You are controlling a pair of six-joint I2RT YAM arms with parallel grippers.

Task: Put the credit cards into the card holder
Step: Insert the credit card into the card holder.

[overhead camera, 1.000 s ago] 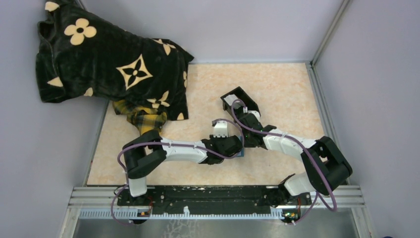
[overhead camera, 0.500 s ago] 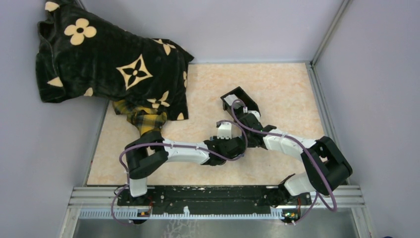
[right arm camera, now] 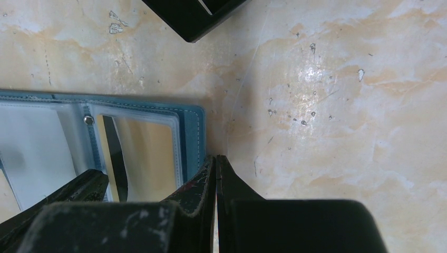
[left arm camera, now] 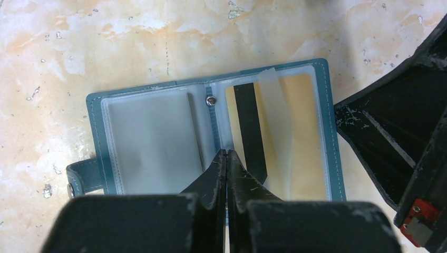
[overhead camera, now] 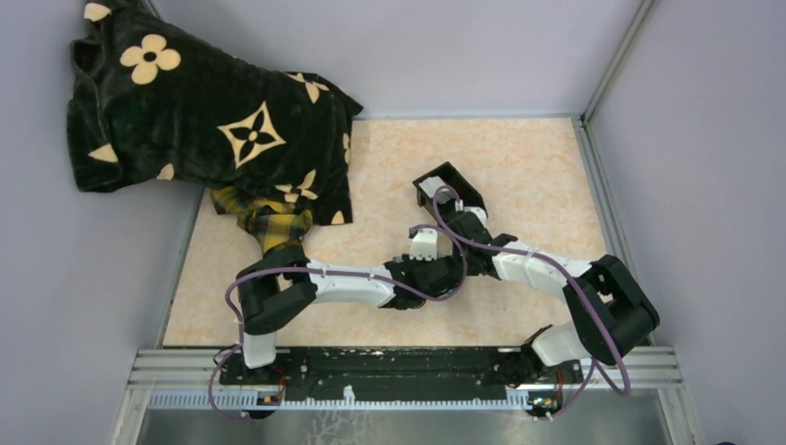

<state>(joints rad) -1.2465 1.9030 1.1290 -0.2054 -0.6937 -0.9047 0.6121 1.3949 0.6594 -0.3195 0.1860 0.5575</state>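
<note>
Left wrist: left gripper (left arm camera: 226,154) jaws pressed together, empty, tips over the open card holder (left arm camera: 153,132). Right wrist: right gripper (right arm camera: 216,159) closed, empty, beside the holder's edge.

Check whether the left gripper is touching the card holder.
Cannot tell. In the left wrist view the shut left gripper overlaps the open card holder near its spine, but any gap beneath is hidden.

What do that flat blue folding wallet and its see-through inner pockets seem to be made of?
Blue folding wallet: probably leather or imitation, matte, pale stitching along its edge. Inner pockets: clear soft plastic, slightly glossy; a tan card shows through.
</note>
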